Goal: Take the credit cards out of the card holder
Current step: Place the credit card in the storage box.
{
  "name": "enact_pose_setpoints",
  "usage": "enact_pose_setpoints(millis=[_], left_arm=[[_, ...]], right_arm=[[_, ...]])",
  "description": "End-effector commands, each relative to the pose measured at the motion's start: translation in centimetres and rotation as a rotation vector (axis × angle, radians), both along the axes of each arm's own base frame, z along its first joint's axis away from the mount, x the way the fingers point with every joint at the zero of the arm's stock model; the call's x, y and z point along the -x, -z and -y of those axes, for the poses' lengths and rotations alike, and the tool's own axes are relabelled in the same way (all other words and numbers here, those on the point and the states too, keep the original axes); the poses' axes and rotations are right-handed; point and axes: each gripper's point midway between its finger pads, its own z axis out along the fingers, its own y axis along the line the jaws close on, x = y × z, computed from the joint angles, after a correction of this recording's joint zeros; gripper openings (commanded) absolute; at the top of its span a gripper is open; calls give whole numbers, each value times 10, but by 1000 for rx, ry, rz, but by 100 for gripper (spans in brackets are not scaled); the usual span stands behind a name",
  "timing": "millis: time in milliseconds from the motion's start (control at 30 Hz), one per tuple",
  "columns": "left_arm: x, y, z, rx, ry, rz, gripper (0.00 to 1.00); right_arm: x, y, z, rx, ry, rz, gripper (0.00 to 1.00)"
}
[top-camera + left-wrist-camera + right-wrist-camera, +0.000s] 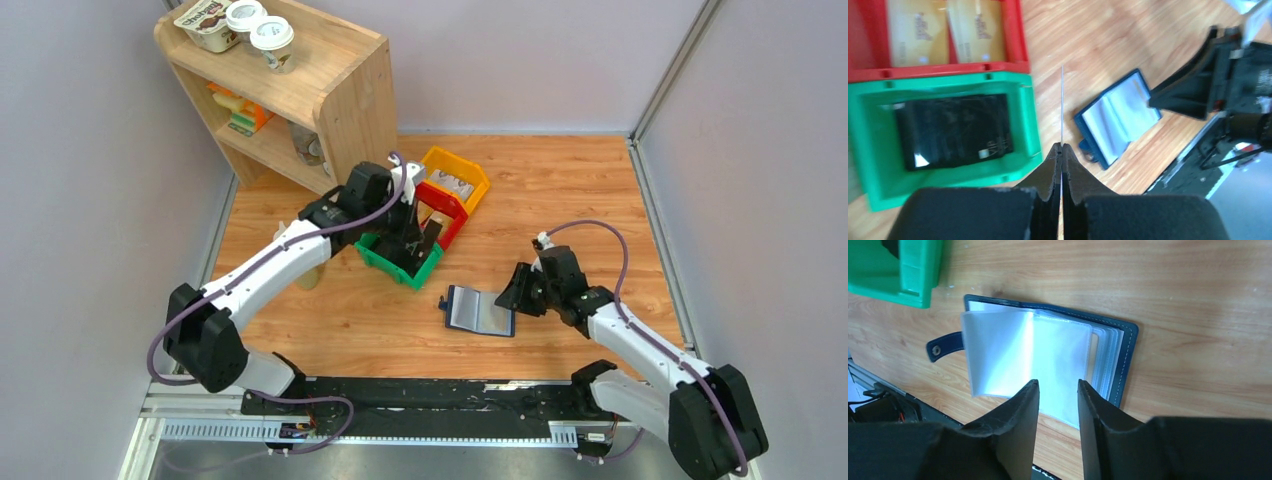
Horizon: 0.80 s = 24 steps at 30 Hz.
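Observation:
The navy card holder (480, 311) lies open on the table, its clear sleeves (1023, 355) fanned up and its strap tab (943, 345) to the left. It also shows in the left wrist view (1120, 117). My right gripper (1058, 387) is open, its fingers just above the holder's near edge, holding nothing. My left gripper (1061, 147) is shut on a thin card (1062, 100) seen edge-on, held above the green bin's (1028, 120) right rim. Two tan packets lie in the red bin (1015, 35).
A black item (955, 130) lies in the green bin. A yellow bin (458, 175) sits behind the red one. A wooden shelf (290, 90) with cups stands at the back left. Grey walls bound both sides.

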Motion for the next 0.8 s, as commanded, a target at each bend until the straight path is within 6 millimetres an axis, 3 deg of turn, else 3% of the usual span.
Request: enact_pose_setpoints(millis=[0,200,333,500,600,667,767], left_arm=[[1,20,-42,-204,119,-82,0],[-30,42,-56,-270,110,-163,0],[-34,73,-54,-298,118,-255,0],[-35,88,-40,-245,152,-310,0],[-38,94,-44,-269,113,-320,0],[-43,93,-51,-305,74,-297,9],[-49,85,-64,-357,19,-243,36]], right_arm=[[-15,-37,3,19,-17,127,39],[-18,-51,7,41,-25,169,42],[-19,-53,6,41,-34,173,42],[-18,-51,6,47,-42,167,42],[-19,-50,7,57,-42,162,42],[-20,-49,9,69,-35,159,42],[-18,-45,12,80,-28,148,43]])
